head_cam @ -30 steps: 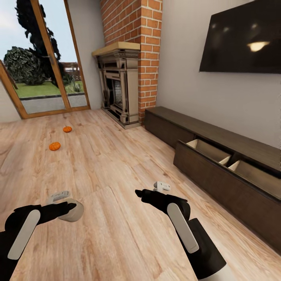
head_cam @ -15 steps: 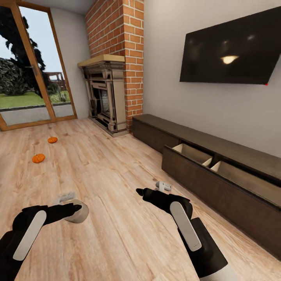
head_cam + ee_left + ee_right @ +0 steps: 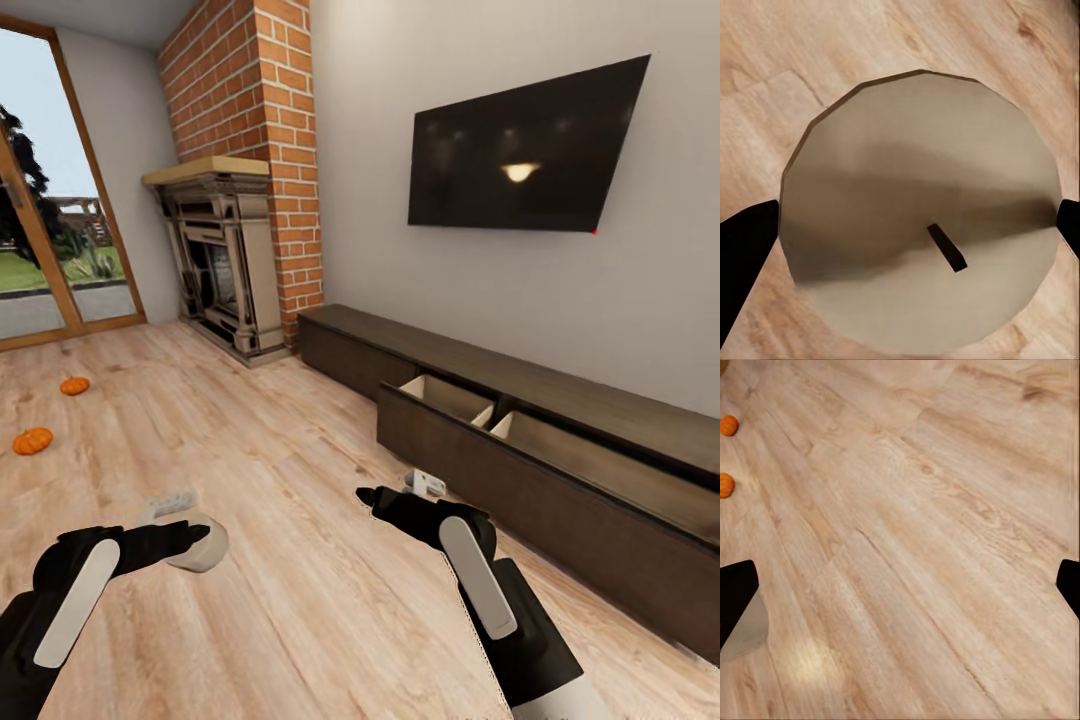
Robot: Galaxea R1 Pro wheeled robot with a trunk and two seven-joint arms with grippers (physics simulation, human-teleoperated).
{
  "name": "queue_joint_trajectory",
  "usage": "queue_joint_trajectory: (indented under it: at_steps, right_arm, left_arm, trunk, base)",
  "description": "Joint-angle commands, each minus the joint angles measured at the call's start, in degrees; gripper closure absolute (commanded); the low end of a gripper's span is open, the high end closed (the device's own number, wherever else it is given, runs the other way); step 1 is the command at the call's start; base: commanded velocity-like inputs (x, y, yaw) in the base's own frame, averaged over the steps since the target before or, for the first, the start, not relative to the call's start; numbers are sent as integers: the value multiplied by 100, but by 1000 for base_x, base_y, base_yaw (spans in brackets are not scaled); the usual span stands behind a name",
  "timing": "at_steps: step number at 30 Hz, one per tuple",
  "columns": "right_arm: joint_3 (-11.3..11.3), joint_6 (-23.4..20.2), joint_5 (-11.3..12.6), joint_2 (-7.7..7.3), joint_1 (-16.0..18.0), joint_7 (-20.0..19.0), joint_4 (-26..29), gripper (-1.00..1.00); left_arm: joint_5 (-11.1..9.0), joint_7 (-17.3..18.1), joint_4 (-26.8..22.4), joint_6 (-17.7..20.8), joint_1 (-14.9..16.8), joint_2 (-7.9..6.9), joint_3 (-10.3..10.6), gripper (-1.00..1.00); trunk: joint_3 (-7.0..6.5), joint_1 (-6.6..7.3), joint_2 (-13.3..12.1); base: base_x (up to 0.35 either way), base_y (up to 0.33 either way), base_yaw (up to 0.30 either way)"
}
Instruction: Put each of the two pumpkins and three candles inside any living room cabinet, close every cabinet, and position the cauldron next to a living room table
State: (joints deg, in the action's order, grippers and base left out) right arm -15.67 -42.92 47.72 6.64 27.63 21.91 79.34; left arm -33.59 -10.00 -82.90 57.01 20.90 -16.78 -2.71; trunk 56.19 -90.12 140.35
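My left gripper (image 3: 183, 537) is shut on a squat tan candle (image 3: 203, 546), carried low over the wood floor. In the left wrist view the candle's flat top (image 3: 915, 187) with its dark wick sits between the two black fingertips (image 3: 742, 259). My right gripper (image 3: 374, 497) is open and holds nothing; in the right wrist view its fingertips (image 3: 735, 594) stand far apart over bare floor. Two orange pumpkins (image 3: 33, 440) (image 3: 74, 385) lie on the floor at the far left, also seen as pumpkins (image 3: 727, 425) (image 3: 724, 485). The dark cabinet (image 3: 560, 400) runs along the right wall, one drawer (image 3: 450, 400) pulled open.
A brick chimney with a fireplace (image 3: 225, 265) stands at the back. A black TV (image 3: 520, 150) hangs on the wall above the cabinet. A glass door (image 3: 40, 250) is at the far left. Wood floor (image 3: 280, 450) stretches between me and the cabinet.
The whole view has swung right: pumpkins, fireplace and cabinet have slid left in the picture. Both arms keep their pose, the left still holding the candle.
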Motion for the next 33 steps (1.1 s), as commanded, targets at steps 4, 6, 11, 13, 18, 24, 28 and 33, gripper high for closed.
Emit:
queue_joint_trajectory:
  at_steps: [4, 6, 11, 13, 18, 24, 28, 33]
  right_arm:
    - [127, -58, 189, 1, 6, 59, 26, -100]
    - [149, -69, 419, 2, 6, 64, 26, -100]
    - [179, -75, 805, -11, 6, 89, 13, -100]
    - [268, -70, 855, -13, 6, 88, 6, -100]
    - [389, -75, 884, -14, 5, 78, -4, -100]
    - [405, -73, 897, -22, 6, 71, -4, -100]
    - [408, -68, 906, -23, 6, 65, -32, -100]
    - [442, -62, 908, -23, 6, 60, -87, -100]
  left_arm:
    - [-62, -55, -11, 21, 2, -3, -2, 100]
    - [-63, -55, -13, 21, 2, -5, 2, 100]
    - [-55, -55, -15, 21, 2, -2, 11, 100]
    - [-58, -56, -11, 21, 2, -1, 13, 100]
    - [-54, -55, -15, 21, 2, -1, 17, 100]
    - [-53, -55, -15, 21, 2, 8, 54, 100]
    - [-57, -57, -16, 21, 2, 15, 86, 100]
    - [-56, -57, -16, 21, 2, 16, 94, 100]
  trunk:
    - [-66, 90, -159]
    - [-97, 134, -239]
    - [-155, 243, -440]
    - [-173, 287, -520]
    - [-216, 397, -721]
    - [-267, 529, -961]
    - [-301, 617, -1122]
    - [-344, 727, -1322]
  base:
    - [0, 0, -280]
    - [0, 0, -263]
    - [0, 0, -166]
    - [0, 0, -35]
    - [0, 0, -9]
    - [0, 0, -1]
    - [0, 0, -13]
    - [0, 0, -74]
